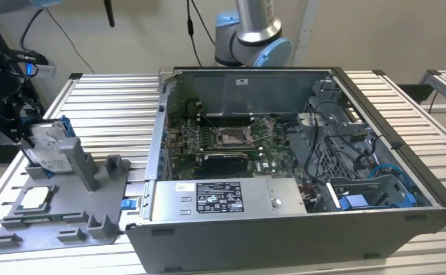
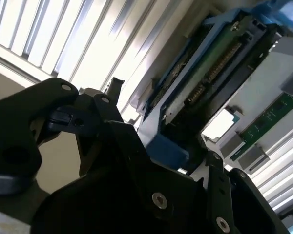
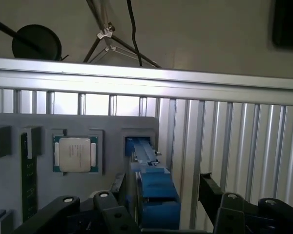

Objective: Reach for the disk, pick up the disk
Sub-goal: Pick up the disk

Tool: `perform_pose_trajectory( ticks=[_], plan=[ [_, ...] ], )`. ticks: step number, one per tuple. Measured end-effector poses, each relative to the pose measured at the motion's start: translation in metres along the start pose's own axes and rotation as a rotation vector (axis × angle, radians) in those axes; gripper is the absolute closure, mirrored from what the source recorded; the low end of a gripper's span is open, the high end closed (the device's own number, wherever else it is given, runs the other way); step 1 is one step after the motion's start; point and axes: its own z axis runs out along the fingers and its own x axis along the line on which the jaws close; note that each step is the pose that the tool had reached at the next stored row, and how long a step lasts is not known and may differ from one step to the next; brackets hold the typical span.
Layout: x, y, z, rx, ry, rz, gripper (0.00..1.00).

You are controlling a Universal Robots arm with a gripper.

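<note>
Slatted aluminium table carries everything, with a plain beige wall behind it. Take the grey fixture plate as your landmark. The open computer case stands just beside it on the exterior view's right. The disk stands on edge in a slot at the plate's back end in the exterior view, behind the CPU chip lying flat on the plate. Your gripper hangs over that slot, spread apart and straddling the disk, not clamped on it. In the first wrist view one finger stands clear of the blue bracket and the other sits close beside it; contact there cannot be told.
</note>
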Motion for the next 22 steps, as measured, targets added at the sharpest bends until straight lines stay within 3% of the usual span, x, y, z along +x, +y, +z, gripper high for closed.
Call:
perform_pose_trajectory(
  ticks=[11,14,22],
  plan=[
    [0.0111,0.0004,0.0009,0.0002,-0.0028,0.0,0.0],
    [0.0112,0.0004,0.001,0.0003,-0.0061,0.0,0.0],
    [0.0113,0.0004,0.001,0.0002,-0.0064,0.0,0.0]
  ],
)
